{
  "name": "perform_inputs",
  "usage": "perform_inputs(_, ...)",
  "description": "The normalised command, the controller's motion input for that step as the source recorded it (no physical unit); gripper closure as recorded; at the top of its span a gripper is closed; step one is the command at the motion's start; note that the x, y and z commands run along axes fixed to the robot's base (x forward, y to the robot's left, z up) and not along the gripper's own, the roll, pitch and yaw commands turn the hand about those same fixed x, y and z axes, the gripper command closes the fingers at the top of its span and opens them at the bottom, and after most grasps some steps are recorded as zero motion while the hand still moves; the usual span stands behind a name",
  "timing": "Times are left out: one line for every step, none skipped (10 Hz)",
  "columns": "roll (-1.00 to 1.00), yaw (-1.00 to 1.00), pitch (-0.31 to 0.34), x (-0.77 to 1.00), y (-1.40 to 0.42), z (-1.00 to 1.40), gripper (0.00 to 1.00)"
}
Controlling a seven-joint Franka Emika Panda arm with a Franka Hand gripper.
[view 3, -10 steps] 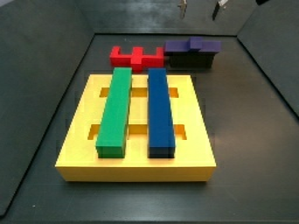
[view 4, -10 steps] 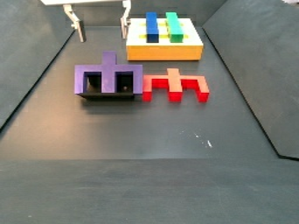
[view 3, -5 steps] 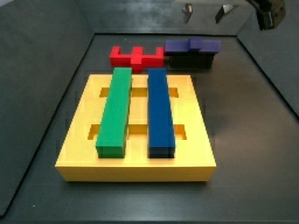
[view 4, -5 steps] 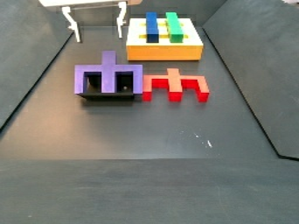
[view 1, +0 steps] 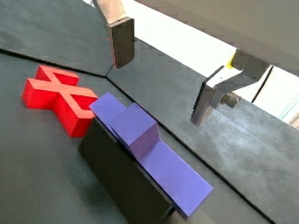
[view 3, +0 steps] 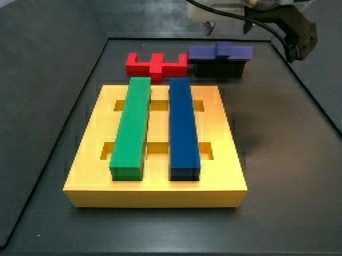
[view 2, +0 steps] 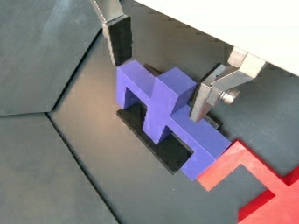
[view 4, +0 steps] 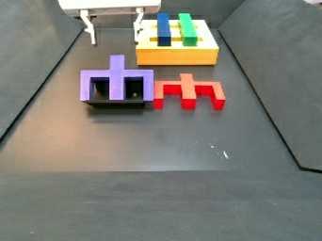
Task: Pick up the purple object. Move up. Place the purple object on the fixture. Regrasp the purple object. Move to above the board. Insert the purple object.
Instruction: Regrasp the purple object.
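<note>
Purple object (view 4: 116, 83): indigo-violet, plain. Fixture (view 4: 116, 102): black. Board (view 3: 156, 148): yellow, carrying one green bar (view 3: 131, 128) and one dark blue bar (view 3: 183, 128). Notched block (view 4: 189, 91): red. Gripper (view 2: 158, 70) above purple object, fingers (view 2: 118, 39): silver, dark pads. Floor (view 4: 176, 151): dark grey

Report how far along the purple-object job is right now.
Done: the purple object sits on the fixture, beside the red block. In hand: nothing; the tool hangs open and empty above it. Left: regrasp, move above the board, insert.

No readable text or labels anywhere.
</note>
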Motion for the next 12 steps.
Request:
perform_inputs(0.52,0.0,0.08,0.06,0.06,-0.36,0.0)
perform_inputs(0.53,0.0,0.089,0.07,0.07,-0.4,0.0)
perform_inputs(0.55,0.0,0.054,0.04,0.0,-0.38,0.0)
perform_inputs(0.51,0.0,0.046,0.05,0.0,-0.33,0.0)
perform_inputs(0.43,0.0,0.037,0.17,0.0,-0.25,0.0)
perform_inputs(0.46,0.0,0.023,0.17,0.0,-0.25,0.0)
perform_inputs(0.4,0.0,0.017,0.17,0.0,-0.21,0.0)
perform_inputs(0.23,0.0,0.0,0.16,0.0,-0.09,0.0)
perform_inputs(0.02,0.0,0.0,0.01,0.0,-0.01,0.0)
perform_inputs(0.0,0.0,-0.011,0.0,-0.01,-0.01,0.0)
perform_inputs(0.0,0.0,-0.034,0.0,0.0,-0.03,0.0)
perform_inputs(0.13,0.0,-0.043,0.0,-0.08,-0.13,0.0)
